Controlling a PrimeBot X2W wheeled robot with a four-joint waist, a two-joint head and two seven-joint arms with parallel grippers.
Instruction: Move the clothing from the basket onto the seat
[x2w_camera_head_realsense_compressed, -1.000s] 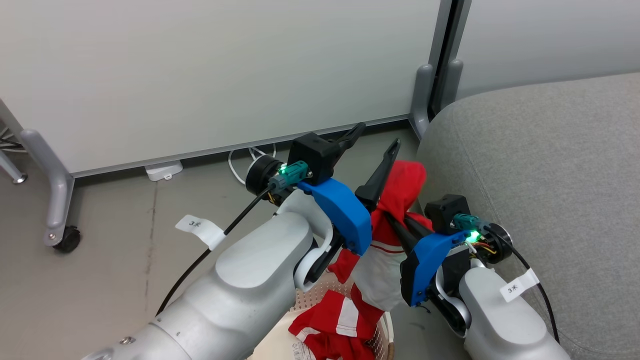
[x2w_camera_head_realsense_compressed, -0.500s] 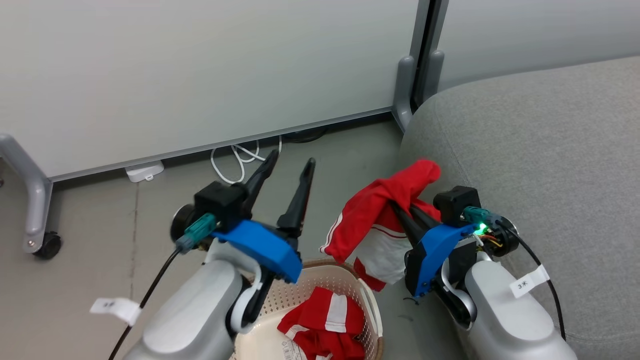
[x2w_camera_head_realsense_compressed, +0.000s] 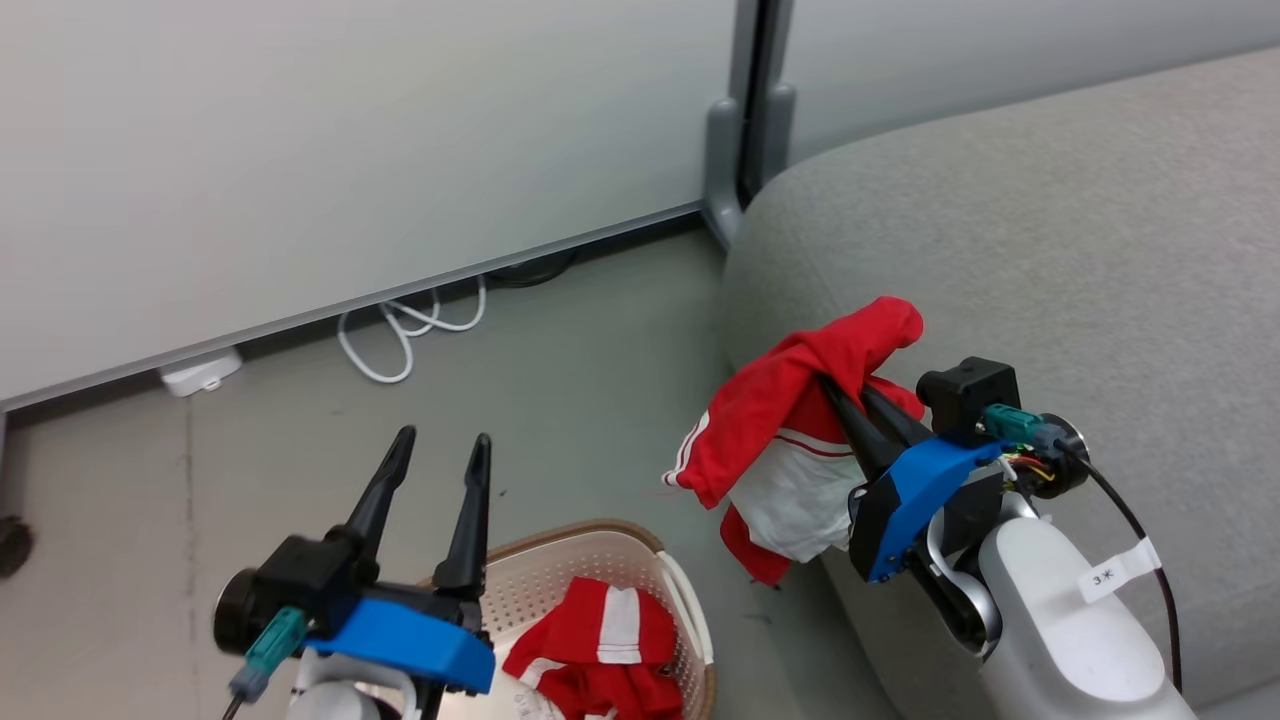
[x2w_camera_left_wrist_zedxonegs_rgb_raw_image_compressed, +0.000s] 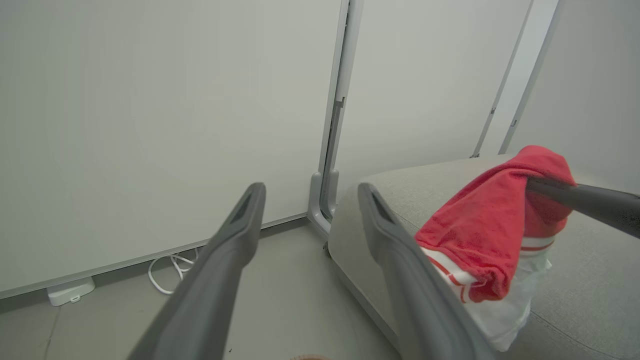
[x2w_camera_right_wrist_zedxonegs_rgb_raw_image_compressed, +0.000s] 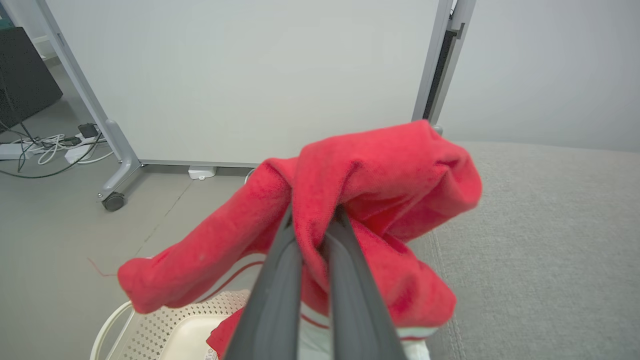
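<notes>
- Garment A (x2w_camera_head_realsense_compressed: 790, 430), red w/ white stripes and a white part, hangs in the air off the right gripper (x2w_camera_head_realsense_compressed: 838, 392). It is draped over the finger tips, and a red flap hangs below the white part.
- Garment A is at the left side edge of the seat (x2w_camera_head_realsense_compressed: 1050, 250). In the head view it overlaps that edge; can't tell if cloth touches cushion.
- Garment B (x2w_camera_head_realsense_compressed: 600, 650), also red w/ a white band, lies crumpled inside the basket (x2w_camera_head_realsense_compressed: 640, 545).
- Basket: cream, perforated, brown rim. It stands on the floor (x2w_camera_head_realsense_compressed: 600, 380) just beside the seat's side, below and to the left of Garment A.
- Right gripper: fingers pinched narrow and clamped on Garment A. In the right wrist view the fabric wraps round both tips.
- Left gripper (x2w_camera_head_realsense_compressed: 443, 440): fingers spread wide w/ nothing between them. They point up and away over bare floor, by the basket's left rim in the head view, well apart from Garment A.
- Seat: light grey fabric, far bigger than the basket.
- Behind: pale wall panel (x2w_camera_head_realsense_compressed: 350, 150) and a grey post (x2w_camera_head_realsense_compressed: 722, 160) at the seat's far corner.
- White cable (x2w_camera_head_realsense_compressed: 410, 325) lies looped on the floor at the panel's foot, w/ a small white box (x2w_camera_head_realsense_compressed: 200, 370) near it.
</notes>
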